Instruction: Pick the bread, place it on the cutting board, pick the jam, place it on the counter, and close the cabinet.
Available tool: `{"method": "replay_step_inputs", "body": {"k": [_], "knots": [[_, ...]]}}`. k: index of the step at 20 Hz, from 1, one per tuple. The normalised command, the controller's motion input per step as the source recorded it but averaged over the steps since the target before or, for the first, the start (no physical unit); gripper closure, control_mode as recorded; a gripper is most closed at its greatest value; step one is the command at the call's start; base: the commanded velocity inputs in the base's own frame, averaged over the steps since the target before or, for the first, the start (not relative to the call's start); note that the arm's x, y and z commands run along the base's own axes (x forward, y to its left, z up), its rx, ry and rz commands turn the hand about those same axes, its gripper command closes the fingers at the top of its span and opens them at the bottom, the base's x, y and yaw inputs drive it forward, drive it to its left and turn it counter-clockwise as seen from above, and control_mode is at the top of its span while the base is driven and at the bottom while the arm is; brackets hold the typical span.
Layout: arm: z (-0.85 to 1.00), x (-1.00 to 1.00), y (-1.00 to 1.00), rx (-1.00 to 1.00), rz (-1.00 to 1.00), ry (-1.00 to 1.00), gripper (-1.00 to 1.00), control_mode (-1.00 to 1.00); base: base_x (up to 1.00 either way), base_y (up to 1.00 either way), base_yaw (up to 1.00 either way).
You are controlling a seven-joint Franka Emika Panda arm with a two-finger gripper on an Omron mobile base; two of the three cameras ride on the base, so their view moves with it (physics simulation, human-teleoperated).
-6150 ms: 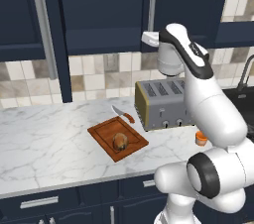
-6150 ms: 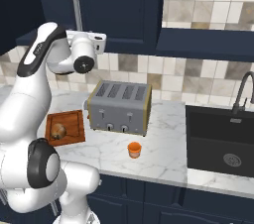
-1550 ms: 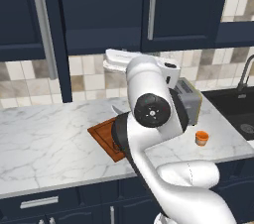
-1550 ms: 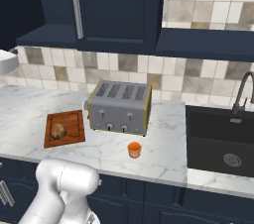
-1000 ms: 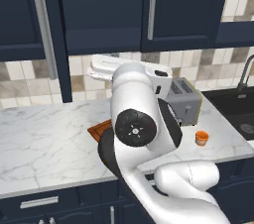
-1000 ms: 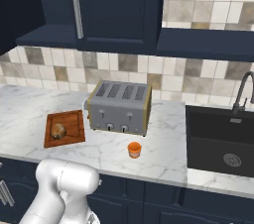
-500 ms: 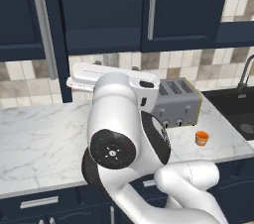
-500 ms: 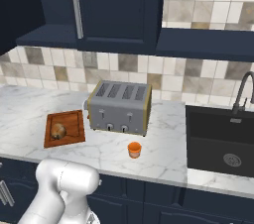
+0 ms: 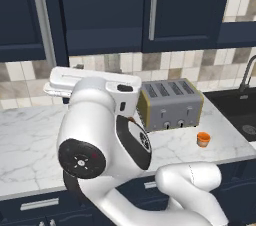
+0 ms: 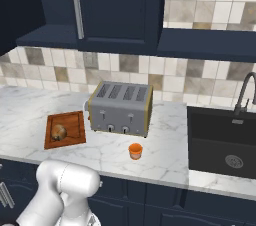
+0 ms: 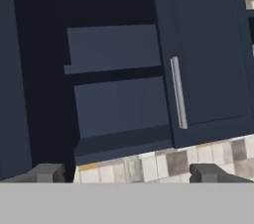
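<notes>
Bread (image 10: 59, 131) is sitting on the cutting board (image 10: 73, 121), lower left of the right base view. Jam (image 10: 135, 150) is standing on the desk (image 10: 165, 125) just in front of the toaster (image 10: 120, 107), apart from it. Both picks look done, so I'm judging only the cabinet (image 11: 114, 74) is left.

Gripper (image 11: 127, 173) is empty, fingers (image 11: 45, 173) standing wide apart at the bottom of the hand view, nothing between them. It's pointing up at the open cabinet: bare shelves are showing in the centre-left of the frame, a closed door with its silver bar handle (image 11: 178, 92) just right of centre.

The relation that matters: the opening is lying straight ahead and above the gripper, and a dark vertical panel is running down the far left edge of the hand view. That's probably the swung-out door (image 11: 12, 79), but I can't tell for sure. If so, it's sitting to the gripper's left in frame, long axis running top to bottom, so the push would be going sideways across the frame, left to right, toward the closed door.

In the left base view the arm (image 9: 102, 135) is blocking the middle of the desk.
</notes>
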Motion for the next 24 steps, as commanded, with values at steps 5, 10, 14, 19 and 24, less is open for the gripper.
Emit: {"method": "replay_step_inputs", "body": {"k": [5,10,14,19,24], "knots": [[0.00,0.00,0.37,-0.03,0.00,0.01,-1.00,-1.00,0.00,0.00,0.00],[0.00,0.00,0.36,-0.03,0.00,0.00,-1.00,-1.00,0.00,0.00,0.00],[0.00,0.00,0.36,-0.03,0.00,0.01,-1.00,-1.00,0.00,0.00,0.00],[0.00,0.00,0.36,-0.03,-0.01,0.00,-1.00,-1.00,0.00,0.00,0.00],[0.00,0.00,0.32,-0.02,-0.02,0.00,-1.00,-1.00,0.00,0.00,0.00]]}}
